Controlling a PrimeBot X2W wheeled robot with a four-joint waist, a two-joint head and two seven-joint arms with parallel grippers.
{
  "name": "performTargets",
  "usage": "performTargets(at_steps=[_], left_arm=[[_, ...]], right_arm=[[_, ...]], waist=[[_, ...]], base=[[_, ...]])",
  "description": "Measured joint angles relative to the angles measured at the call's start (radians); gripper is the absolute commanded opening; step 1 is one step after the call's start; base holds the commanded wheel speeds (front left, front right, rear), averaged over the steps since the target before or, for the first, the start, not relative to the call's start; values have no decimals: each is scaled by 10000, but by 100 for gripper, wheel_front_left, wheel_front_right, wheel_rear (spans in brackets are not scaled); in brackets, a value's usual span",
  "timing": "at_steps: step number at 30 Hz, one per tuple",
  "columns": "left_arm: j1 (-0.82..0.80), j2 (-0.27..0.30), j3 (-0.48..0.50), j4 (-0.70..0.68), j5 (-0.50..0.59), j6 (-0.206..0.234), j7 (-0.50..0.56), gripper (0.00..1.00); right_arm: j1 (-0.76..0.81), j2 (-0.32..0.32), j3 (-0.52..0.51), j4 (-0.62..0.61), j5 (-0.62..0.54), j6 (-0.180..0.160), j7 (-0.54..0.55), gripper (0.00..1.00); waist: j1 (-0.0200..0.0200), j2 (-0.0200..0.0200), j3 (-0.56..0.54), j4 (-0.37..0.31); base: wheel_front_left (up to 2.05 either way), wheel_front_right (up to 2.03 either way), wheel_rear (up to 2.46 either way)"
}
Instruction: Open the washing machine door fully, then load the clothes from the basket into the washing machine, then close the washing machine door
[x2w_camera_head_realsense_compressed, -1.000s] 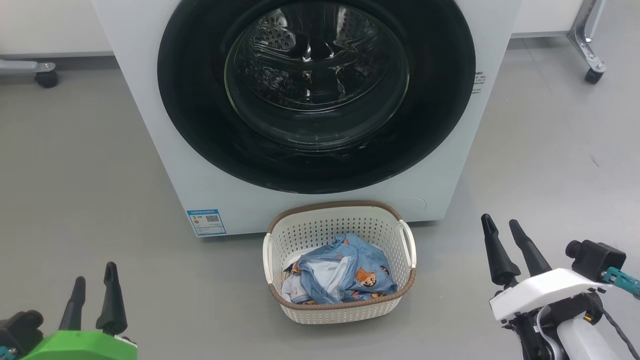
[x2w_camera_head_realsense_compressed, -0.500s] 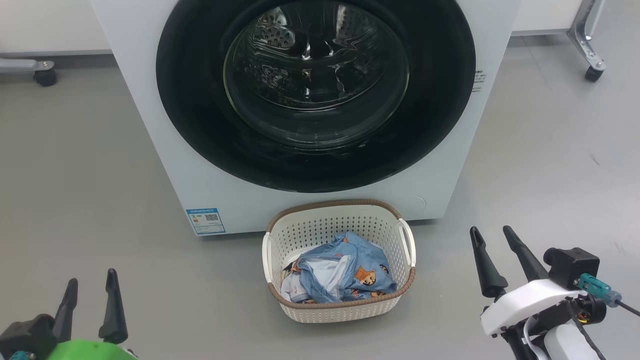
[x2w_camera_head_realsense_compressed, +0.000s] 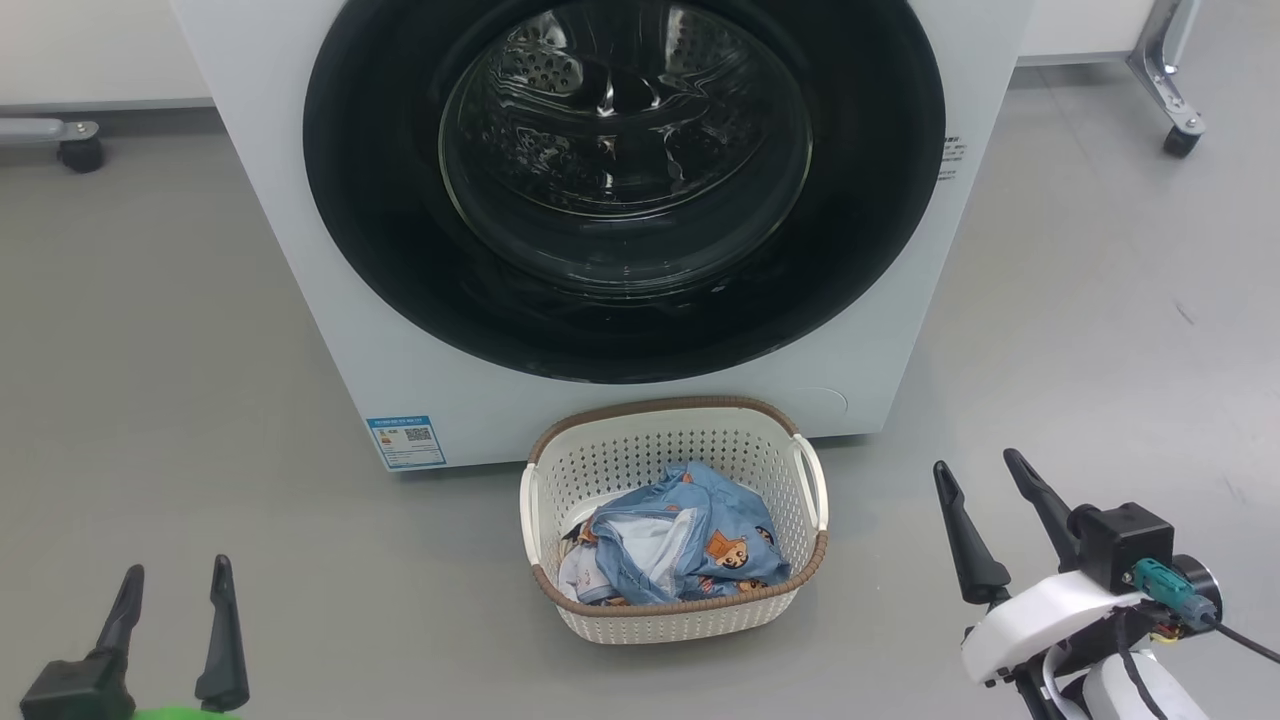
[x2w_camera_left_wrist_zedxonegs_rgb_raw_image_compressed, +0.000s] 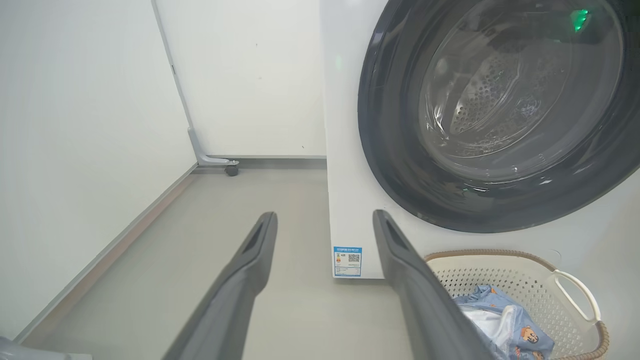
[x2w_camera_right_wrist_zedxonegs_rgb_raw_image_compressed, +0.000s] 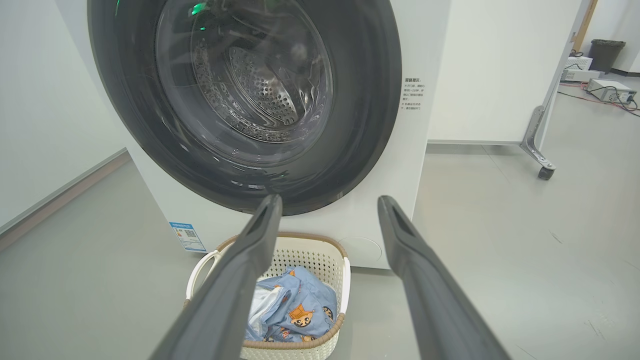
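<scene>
Washing machine: white, front-loading. Door: round, glossy black rim, clear glass centre, flat against the machine front; perforated steel drum visible through the glass. Blue label: low on the front, left. Basket: cream, perforated, brown rim, on grey floor just before the machine. Clothes: light blue with orange cartoon figures, bundled inside. Right gripper: two dark fingers spread wide, empty, in the foreground. Wheeled metal frame: far right.

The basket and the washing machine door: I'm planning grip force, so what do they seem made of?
The basket: matte cream plastic, by its moulded perforated walls; brown rim looks woven, perhaps imitation. The washing machine door: glossy black rim, likely plastic, reflecting light, around clear domed glass.
</scene>
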Motion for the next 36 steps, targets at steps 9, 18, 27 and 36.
performTargets(at_steps=[9, 18, 27, 36], left_arm=[[75, 4, 265, 58, 1221, -44, -251, 100], [84, -10, 458, 132, 1411, -132, -251, 100], [83, -142, 573, 251, 1417, -224, -253, 100], [82, -194, 656, 242, 1542, -274, -253, 100]], right_arm=[[2, 215, -493, 182, -830, -349, -213, 100], [3, 240, -876, 288, -986, -414, -265, 100], [3, 253, -1131, 399, -1175, -364, -265, 100], [3, 399, -1248, 433, -1335, -222, -265, 100]], waist=[[0, 0, 11, -70], [0, 0, 27, -104], [0, 0, 25, -125], [0, 0, 22, -139]], base=[[0, 0, 0], [0, 0, 0], [0, 0, 0], [2, 2, -5]])
